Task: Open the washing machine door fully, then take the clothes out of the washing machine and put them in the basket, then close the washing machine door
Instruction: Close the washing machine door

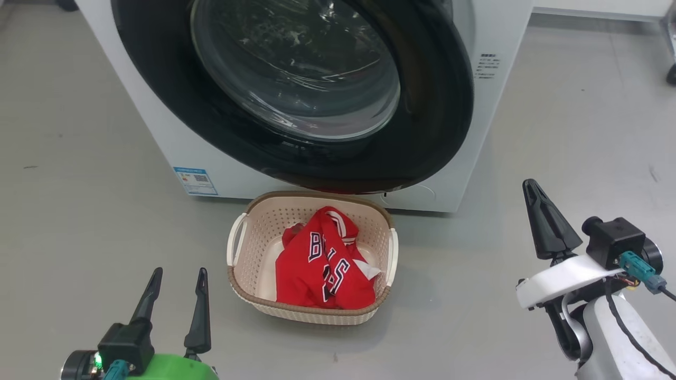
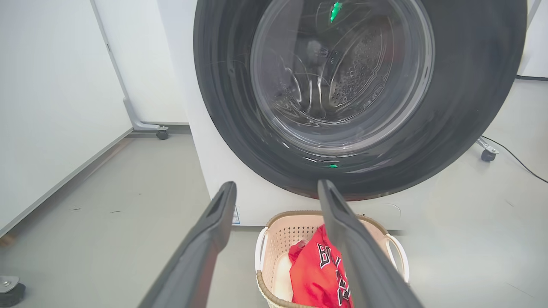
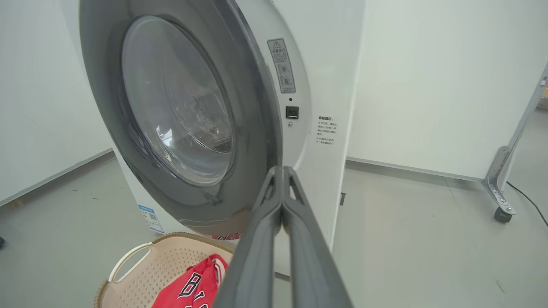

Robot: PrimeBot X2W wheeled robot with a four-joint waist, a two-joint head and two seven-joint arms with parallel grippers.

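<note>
Nearest, at the near left, the left tool [image 1: 179, 272] hovers above the grey floor [image 1: 79, 211] with its two dark fingers spread wide and nothing between them. At the near right, the right tool [image 1: 529, 184] has its fingers pressed flat together, tips pointing away, and it holds nothing either.

Between the two tools and a little farther off, the basket [image 1: 306, 315] sits on the floor, its far rim just in front of the washing machine [image 1: 182, 148]. The clothes [image 1: 322, 264], a crumpled red jersey with white trim and lettering, lie inside the basket, heaped toward its right half, with bare cream bottom showing to the left.

Beyond the basket, the washing machine door [image 1: 296, 68] covers the drum opening, its glossy black lower edge overhanging the basket's far rim. From the right wrist view the door's right edge stands slightly off the white front, with a small dark latch slot [image 3: 292, 112] exposed beside it, so the door looks ajar rather than latched. Through the glass the perforated steel drum [image 2: 359, 72] is visible. A small blue label [image 1: 195, 181] sits at the machine's lower left corner.
</note>
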